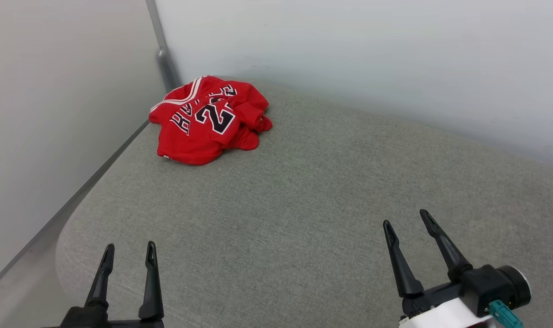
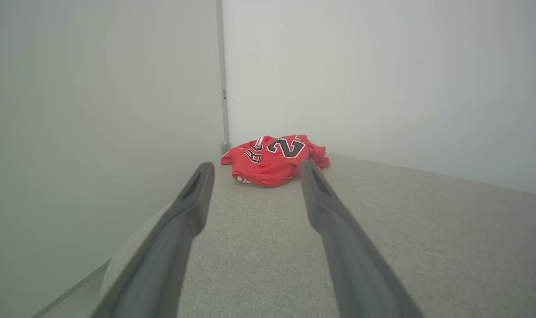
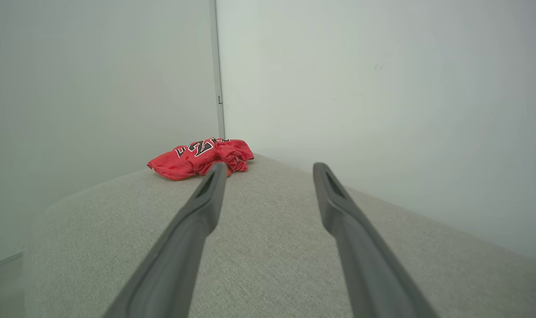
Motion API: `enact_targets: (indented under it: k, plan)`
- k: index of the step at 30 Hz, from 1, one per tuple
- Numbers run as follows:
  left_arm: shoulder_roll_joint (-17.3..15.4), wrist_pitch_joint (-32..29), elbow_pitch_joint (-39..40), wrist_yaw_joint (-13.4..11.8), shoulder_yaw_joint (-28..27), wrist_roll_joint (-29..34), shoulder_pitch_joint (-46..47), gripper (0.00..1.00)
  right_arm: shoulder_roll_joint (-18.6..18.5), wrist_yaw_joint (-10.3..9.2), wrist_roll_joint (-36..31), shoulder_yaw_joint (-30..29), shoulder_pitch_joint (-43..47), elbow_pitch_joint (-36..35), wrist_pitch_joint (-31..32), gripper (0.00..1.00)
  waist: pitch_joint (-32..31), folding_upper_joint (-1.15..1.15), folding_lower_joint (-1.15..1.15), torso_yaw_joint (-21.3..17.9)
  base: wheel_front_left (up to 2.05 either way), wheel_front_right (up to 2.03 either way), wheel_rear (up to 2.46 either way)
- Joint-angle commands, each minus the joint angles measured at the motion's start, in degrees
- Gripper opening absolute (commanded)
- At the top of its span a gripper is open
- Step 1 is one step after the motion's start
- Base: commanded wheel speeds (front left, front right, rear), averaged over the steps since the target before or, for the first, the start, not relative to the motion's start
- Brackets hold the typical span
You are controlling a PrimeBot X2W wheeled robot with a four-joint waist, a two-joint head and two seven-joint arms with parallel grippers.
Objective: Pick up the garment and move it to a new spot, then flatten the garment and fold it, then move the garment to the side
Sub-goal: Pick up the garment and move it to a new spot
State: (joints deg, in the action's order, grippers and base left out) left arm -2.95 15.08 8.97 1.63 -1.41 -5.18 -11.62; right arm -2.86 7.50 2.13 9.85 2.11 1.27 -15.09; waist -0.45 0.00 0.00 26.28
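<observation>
Nearest, the left gripper (image 1: pixel 129 249) and right gripper (image 1: pixel 406 219) hover with jaws spread and empty. Bare grey fabric bench (image 1: pixel 303 205) stretches ahead. The crumpled red jersey (image 1: pixel 203 123) sits in the far left corner against the walls (image 1: pixel 349 45). It looks light and limp, so pinch a raised fold. Open room lies nearer and rightward.

Red garment (image 1: pixel 198 132), grey cushion (image 1: pixel 303 205)

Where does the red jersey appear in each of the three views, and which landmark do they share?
Head view: jersey upper left, crumpled on the grey cushion.
Left wrist view: jersey at the centre.
Right wrist view: jersey left of centre.
Shared landmark: the grey corner post directly behind it.
</observation>
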Motion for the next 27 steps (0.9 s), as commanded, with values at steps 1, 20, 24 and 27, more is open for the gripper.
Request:
enact_targets:
  k: [1, 20, 24, 27]
  plan:
    - [0.1, 0.14, -0.66, 0.62, -0.49, -1.0, 0.63, 1.0, -0.04, -0.02, -0.31, -0.73, 0.03, -0.5, -0.11, 1.0, 1.02, 0.0, 0.0, -0.24, 0.0, 0.0, 0.0]
    - [-15.28, -0.14, -15.6, 5.77, -0.87, -7.85, 32.29, 1.0, -0.67, -0.03, -15.77, -5.33, -6.32, -9.6, -0.11, 1.0, 25.29, 0.0, 0.0, -8.85, 0.0, 0.0, 0.0]
    - [-25.75, -5.4, -21.75, 5.78, 5.04, -19.83, 43.52, 1.0, -1.41, -0.03, -17.68, -4.44, -7.93, -11.33, -0.11, 1.0, 30.32, 0.0, 0.0, -10.81, 0.0, 0.0, 0.0]
    - [-32.71, -13.27, -25.0, 5.8, 9.82, -29.76, 50.38, 1.0, -1.41, -0.03, -17.97, -4.62, -8.92, -12.52, -0.12, 1.0, 33.75, 0.0, 0.0, -12.53, 0.0, 0.0, 0.0]
